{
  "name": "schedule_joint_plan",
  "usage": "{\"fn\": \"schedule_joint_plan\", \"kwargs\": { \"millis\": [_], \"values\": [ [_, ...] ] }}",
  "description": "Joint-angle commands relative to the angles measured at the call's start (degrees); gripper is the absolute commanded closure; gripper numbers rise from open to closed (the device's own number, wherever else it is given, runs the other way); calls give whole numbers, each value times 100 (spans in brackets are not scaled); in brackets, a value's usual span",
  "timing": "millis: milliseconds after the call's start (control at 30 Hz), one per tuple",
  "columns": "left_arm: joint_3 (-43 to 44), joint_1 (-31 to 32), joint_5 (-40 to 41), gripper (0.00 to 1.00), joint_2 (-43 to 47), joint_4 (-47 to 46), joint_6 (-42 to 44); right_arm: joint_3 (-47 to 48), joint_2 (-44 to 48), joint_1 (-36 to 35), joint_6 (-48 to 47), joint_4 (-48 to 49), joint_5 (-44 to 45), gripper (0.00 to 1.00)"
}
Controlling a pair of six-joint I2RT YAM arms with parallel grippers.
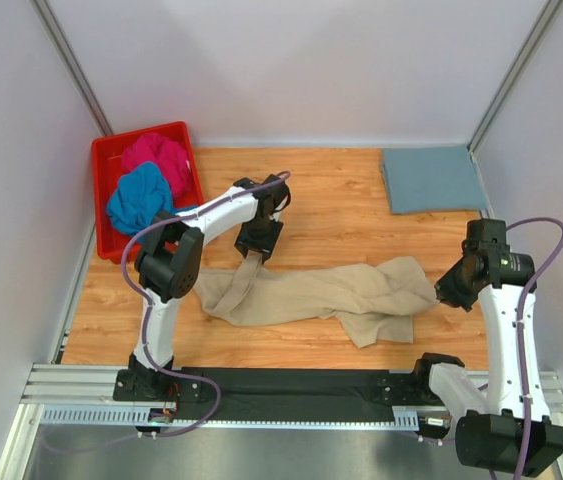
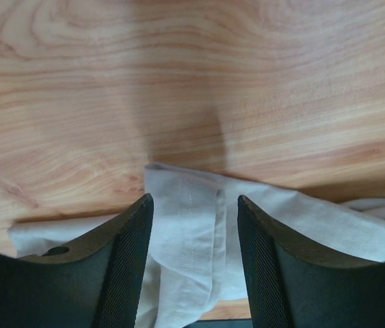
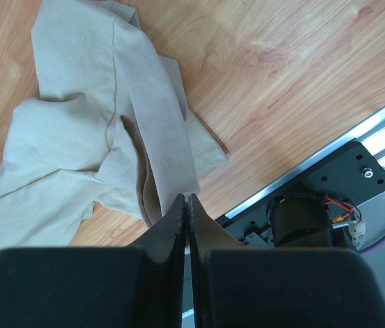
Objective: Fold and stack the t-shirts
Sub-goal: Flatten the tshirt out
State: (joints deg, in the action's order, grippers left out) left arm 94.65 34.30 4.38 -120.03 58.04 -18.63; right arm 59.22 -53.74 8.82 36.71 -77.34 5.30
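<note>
Red bin (image 1: 102, 170) holds magenta shirt (image 1: 158, 158), blue shirt (image 1: 139, 200); grey-blue shirt (image 1: 431, 178) folded far-right.

— Any writing to read here?
— None that I can make out. There is a tiny pale mark on the right arm's black housing (image 1: 506, 263), but it is too small to read.
— Labels, numbers, brand names anywhere else?
— No legible text in any of the three views.
</note>
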Motion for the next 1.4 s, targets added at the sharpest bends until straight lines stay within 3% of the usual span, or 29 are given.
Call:
{"fn": "schedule_joint_plan", "kwargs": {
  "millis": [0,367,633,1100,1200,1333,1367],
  "values": [
    [291,59,247,41,-170,14,106,-33,170,32,38,-510,-29,100],
    [247,76,695,48,-311,23,132,-130,399,32,56,-642,15,100],
    [106,85,1091,53,181,67,228,-192,390,32,108,-572,-55,100],
    [10,85,766,70,59,49,237,-157,302,32,73,-484,-90,100],
    [44,85,740,77,32,102,220,-139,293,32,64,-484,-91,100],
    [185,85,731,99,76,304,202,-95,232,32,64,-431,-29,100],
    [290,76,731,100,137,365,193,-34,197,32,73,-405,14,100]
  ]
}}
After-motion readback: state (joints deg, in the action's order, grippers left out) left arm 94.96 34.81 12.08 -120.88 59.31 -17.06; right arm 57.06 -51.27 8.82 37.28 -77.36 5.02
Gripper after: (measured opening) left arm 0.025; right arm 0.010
